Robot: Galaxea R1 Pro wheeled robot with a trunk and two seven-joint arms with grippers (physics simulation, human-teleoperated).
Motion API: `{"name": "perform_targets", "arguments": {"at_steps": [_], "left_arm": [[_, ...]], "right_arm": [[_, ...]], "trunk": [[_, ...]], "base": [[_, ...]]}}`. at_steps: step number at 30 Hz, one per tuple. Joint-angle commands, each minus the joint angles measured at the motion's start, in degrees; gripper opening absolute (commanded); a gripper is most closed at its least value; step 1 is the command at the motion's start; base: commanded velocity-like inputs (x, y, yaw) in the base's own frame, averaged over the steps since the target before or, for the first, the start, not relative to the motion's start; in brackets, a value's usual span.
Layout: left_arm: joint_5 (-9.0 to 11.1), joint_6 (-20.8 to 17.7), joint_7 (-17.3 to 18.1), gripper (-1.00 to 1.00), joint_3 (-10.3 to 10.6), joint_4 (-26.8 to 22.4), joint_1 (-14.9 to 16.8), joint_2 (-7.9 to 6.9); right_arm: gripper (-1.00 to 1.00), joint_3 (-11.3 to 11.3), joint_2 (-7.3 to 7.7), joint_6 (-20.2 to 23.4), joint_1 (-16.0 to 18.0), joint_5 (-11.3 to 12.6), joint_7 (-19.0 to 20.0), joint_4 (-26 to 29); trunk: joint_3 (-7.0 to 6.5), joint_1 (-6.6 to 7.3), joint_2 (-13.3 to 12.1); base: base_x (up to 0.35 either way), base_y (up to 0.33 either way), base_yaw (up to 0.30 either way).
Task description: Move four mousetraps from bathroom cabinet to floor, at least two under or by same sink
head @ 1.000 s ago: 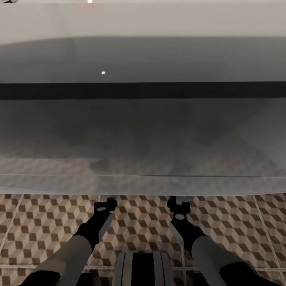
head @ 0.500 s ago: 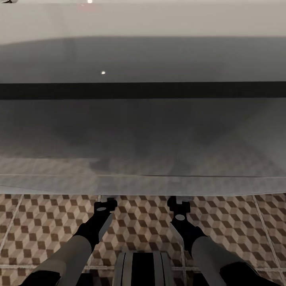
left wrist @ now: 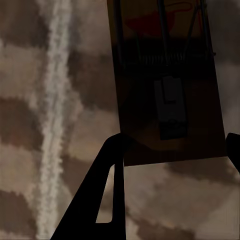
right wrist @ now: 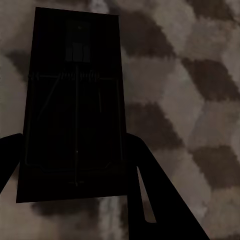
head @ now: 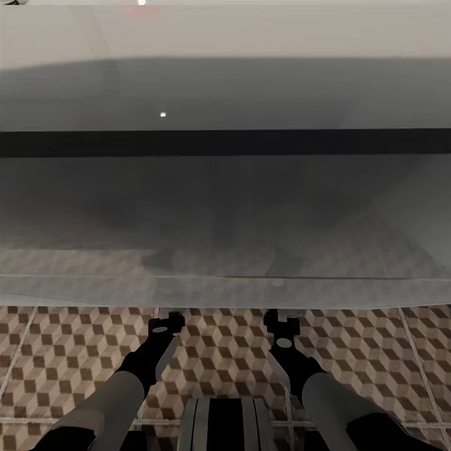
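both arms reach down under the sink. in the left wrist view the left black two-finger gripper (left wrist: pixel 172 150) has its fingers spread either side of a flat brown wooden mousetrap with wire spring (left wrist: pixel 167 80), which looks to be held between them above the cube-patterned brown and beige tile floor (left wrist: pixel 30 125). same with the right black gripper (right wrist: pixel 70 160) and a second dark flat mousetrap (right wrist: pixel 75 100). risk imo: if a finger loosens while pulling back, that light little board falls away. beyond that, the glossy white rectangular vanity sink (head: pixel 225 81) looms.
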State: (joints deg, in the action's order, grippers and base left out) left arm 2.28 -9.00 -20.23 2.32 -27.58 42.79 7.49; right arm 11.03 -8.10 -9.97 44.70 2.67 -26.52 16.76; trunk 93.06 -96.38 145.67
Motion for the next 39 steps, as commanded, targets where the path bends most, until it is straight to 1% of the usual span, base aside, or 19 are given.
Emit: {"name": "perform_targets", "arguments": {"at_steps": [1, 10, 15, 39], "left_arm": [[0.29, -0.45, -0.44, -1.00, 0.25, -0.11, 0.00, -0.02], [0.60, -0.14, 0.13, -1.00, -0.21, -0.24, 0.01, -0.01], [0.56, -0.28, 0.01, -1.00, -0.10, -0.20, -0.01, 0.04], [0.53, -0.05, 0.10, -1.00, 0.14, -0.37, 0.01, 0.06]], "right_arm": [[-1.00, 0.39, 0.02, -0.22, 0.04, 0.36, -0.30, -0.06], [-1.00, 0.39, 0.02, -0.22, 0.04, 0.32, -0.29, -0.06], [-1.00, 0.39, 0.02, -0.22, 0.04, 0.32, -0.29, -0.06], [-1.00, 0.47, 0.04, -0.22, 0.04, 0.32, -0.23, -0.06]], "trunk": [[0.03, 0.01, 0.01], [0.03, 0.01, 0.01], [1.14, -0.12, 0.08], [1.14, -0.12, 0.08]], "base": [[0.000, 0.000, 0.000], [0.000, 0.000, 0.000], [0.000, 0.000, 0.000], [0.000, 0.000, 0.000]]}}
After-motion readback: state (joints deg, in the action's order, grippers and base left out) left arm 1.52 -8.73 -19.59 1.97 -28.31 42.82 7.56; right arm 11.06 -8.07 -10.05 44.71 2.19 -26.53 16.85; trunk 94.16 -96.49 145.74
